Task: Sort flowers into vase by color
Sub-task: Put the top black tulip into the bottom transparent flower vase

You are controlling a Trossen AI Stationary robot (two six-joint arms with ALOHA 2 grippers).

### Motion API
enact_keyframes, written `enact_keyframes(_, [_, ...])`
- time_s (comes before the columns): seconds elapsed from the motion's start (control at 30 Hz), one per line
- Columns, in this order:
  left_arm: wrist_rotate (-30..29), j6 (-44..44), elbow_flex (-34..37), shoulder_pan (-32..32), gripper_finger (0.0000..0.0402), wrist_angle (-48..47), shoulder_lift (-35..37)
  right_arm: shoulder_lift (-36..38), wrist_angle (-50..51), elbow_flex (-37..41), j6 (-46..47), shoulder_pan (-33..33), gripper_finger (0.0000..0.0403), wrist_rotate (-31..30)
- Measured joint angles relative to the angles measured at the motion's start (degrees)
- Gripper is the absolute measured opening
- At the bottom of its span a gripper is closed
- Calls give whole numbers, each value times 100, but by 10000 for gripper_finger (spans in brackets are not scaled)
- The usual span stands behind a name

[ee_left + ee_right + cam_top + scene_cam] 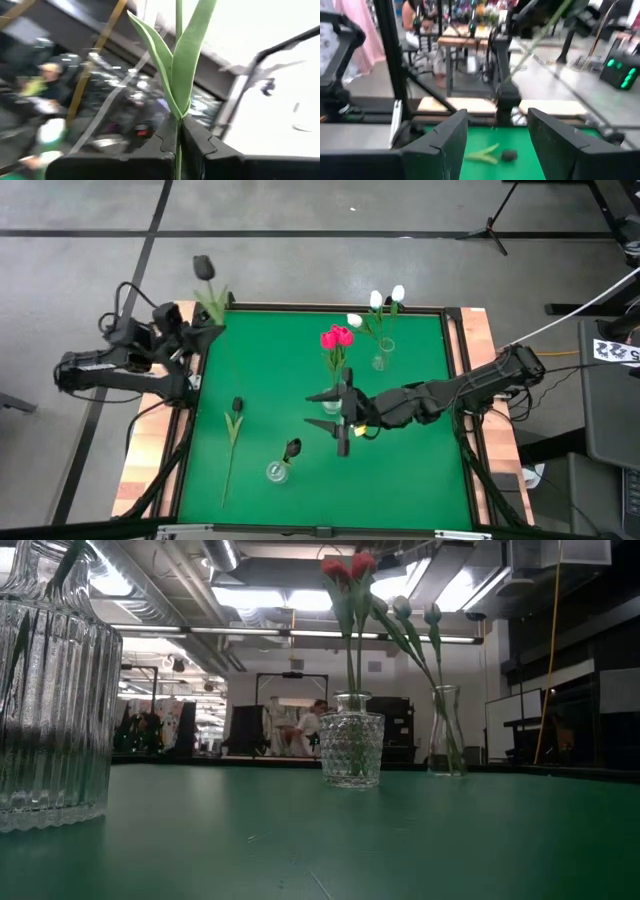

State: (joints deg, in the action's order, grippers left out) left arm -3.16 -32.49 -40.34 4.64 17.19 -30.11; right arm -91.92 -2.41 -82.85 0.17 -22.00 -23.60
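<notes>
My left gripper (205, 328) is at the table's far left corner, shut on a dark tulip (204, 267) whose head reaches past the far edge. My right gripper (331, 412) is open over the table's middle, next to the glass vase with pink-red tulips (337, 337). It points toward the left side and touches nothing. White tulips (376, 300) stand in a slim vase (380, 362). One dark tulip (237, 407) lies flat on the green mat and also shows between my right fingers as the dark tulip (508, 155). Another dark tulip (292, 448) stands in a ribbed vase (277, 471). My left gripper pinches the dark tulip's thin green stem (178, 152) between its two fingers, right below where the leaves (187, 55) branch off. The fingers lie across the stem. The flower is lifted clear of the table, with its leaves and head beyond the fingers.
In the low view the ribbed vase (45, 710) stands close on the left, with the diamond-cut vase (352, 748) and the slim vase (446, 735) farther back. The green mat (410, 480) has a raised black frame (150, 450). People and furniture show in the room behind.
</notes>
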Motion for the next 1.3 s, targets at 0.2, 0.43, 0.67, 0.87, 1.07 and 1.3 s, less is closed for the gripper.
enact_keyframes(0.2, [137,449,-2,-961,2,640,-191,-2,-470,-272,-351,0,207,-42])
enact_keyframes(0.43, [-88,909,-216,-1711,2,583,-841,2,-491,-873,-645,0,207,-99])
enact_keyframes(0.67, [-511,1555,-781,-2101,2,588,-1570,-13,-463,-1021,-665,0,207,-405])
enact_keyframes(0.87, [-590,2088,-1443,-2157,2,588,-2087,-282,-995,-1034,-644,106,207,-413])
enact_keyframes(1.07, [-591,2262,-1738,-2154,2,581,-2527,-751,-938,-1635,-657,268,207,9])
enact_keyframes(1.3, [-592,2258,-1733,-2150,2,581,-2739,-1096,-138,-2507,-798,376,207,73])
